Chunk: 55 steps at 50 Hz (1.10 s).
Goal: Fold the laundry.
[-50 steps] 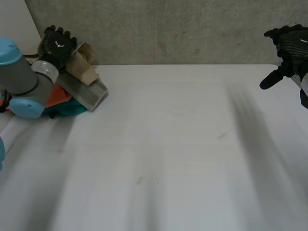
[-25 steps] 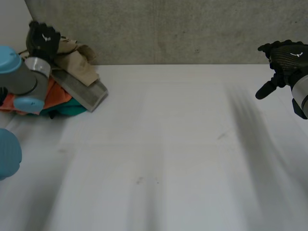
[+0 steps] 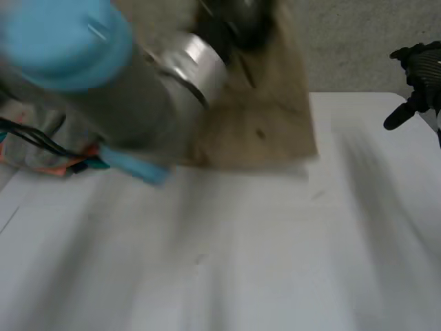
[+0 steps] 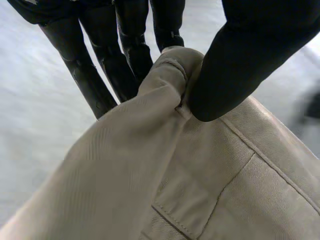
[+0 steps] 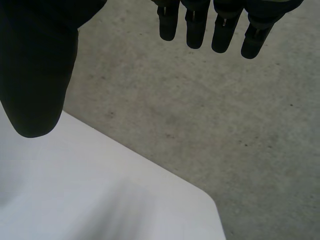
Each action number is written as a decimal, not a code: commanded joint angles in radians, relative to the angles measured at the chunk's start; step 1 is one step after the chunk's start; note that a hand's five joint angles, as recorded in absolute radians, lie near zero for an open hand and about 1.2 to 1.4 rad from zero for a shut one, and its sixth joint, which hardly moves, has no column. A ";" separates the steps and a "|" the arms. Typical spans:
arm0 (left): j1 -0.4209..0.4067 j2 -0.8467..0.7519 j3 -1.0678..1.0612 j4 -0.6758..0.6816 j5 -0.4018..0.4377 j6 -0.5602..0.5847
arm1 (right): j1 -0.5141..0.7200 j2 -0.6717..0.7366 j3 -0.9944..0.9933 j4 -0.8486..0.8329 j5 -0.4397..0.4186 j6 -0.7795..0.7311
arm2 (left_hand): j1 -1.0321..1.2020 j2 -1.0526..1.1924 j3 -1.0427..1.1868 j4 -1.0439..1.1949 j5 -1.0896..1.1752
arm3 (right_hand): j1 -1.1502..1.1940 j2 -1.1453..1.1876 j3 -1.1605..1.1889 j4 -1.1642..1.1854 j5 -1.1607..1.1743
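A beige garment hangs in the air above the table's back middle, held from above by my left hand. In the left wrist view the thumb and fingers pinch a bunched fold of this beige garment, which has a stitched seam and a pocket edge. My left arm sweeps across the head view. Over the table's far right corner, my right hand hovers open and touches nothing. Its thumb and straight fingers are spread wide.
A pile of orange and teal clothes lies at the back left of the white table, partly behind my left arm. A grey wall stands behind the table. The table's far right corner lies under the right hand.
My left hand closed on the beige garment at the pile and swung it up and right, toward the table's middle. The right hand barely moved.
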<state>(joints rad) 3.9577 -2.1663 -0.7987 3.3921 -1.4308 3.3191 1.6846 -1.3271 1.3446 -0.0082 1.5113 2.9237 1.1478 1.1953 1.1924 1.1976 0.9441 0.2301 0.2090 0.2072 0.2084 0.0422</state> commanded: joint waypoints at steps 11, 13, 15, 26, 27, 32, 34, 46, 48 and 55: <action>-0.155 -0.103 -0.157 -0.093 -0.008 0.003 | -0.045 0.066 -0.044 0.088 -0.008 -0.075 | -0.967 -1.014 -1.011 -1.016 -0.937 | -0.056 -0.034 -0.033 -0.034 -0.042; -0.124 -0.051 -0.197 -0.103 -0.017 0.004 | -0.042 0.066 -0.045 0.128 -0.006 -0.113 | -0.967 -1.014 -1.011 -1.016 -0.937 | -0.056 -0.034 -0.033 -0.034 -0.042; -0.068 0.043 -0.267 -0.120 -0.033 0.004 | -0.036 0.066 -0.045 0.149 -0.003 -0.136 | -0.967 -1.014 -1.011 -1.016 -0.937 | -0.056 -0.034 -0.033 -0.034 -0.042; 0.161 0.280 -0.654 -0.105 -0.068 0.010 | 0.193 0.000 0.111 0.315 -0.016 -0.170 | -0.914 -0.961 -0.958 -0.964 -0.885 | -0.056 -0.034 -0.033 -0.034 -0.042; 0.181 0.280 -0.672 -0.100 -0.068 0.010 | 0.208 -0.001 0.132 0.303 -0.014 -0.169 | -0.908 -0.955 -0.953 -0.958 -0.879 | -0.056 -0.034 -0.033 -0.034 -0.042; 0.267 0.244 -0.747 -0.089 -0.051 0.010 | 0.291 -0.003 0.324 0.113 -0.006 -0.169 | -0.843 -0.891 -0.888 -0.893 -0.814 | 0.018 0.039 0.041 0.040 0.032; 0.296 0.201 -0.760 -0.086 -0.024 0.010 | 0.303 -0.004 0.378 0.050 -0.002 -0.170 | -0.717 -0.765 -0.762 -0.767 -0.688 | 0.078 0.099 0.101 0.099 0.091; 0.393 -0.015 -0.648 -0.091 0.130 0.025 | 0.314 0.009 0.610 -0.217 0.015 -0.185 | -0.617 -0.665 -0.662 -0.667 -0.588 | 0.169 0.190 0.192 0.191 0.182; 0.393 -0.058 -0.610 -0.094 0.125 0.065 | 0.314 0.012 0.617 -0.237 0.015 -0.186 | -0.611 -0.659 -0.656 -0.661 -0.582 | 0.172 0.193 0.195 0.194 0.185; 0.399 -0.148 -0.544 -0.086 0.121 0.275 | 0.307 0.080 0.607 -0.254 0.018 -0.204 | -0.448 -0.496 -0.493 -0.498 -0.419 | 0.333 0.354 0.356 0.355 0.346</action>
<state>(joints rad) 4.3554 -2.2585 -1.3870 3.2984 -1.3026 3.4495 1.9974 -1.3014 1.9668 -0.2570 1.5267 2.7352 0.4523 0.4568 0.4575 0.4629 0.2899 0.3790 0.3694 0.3855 0.3833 0.2135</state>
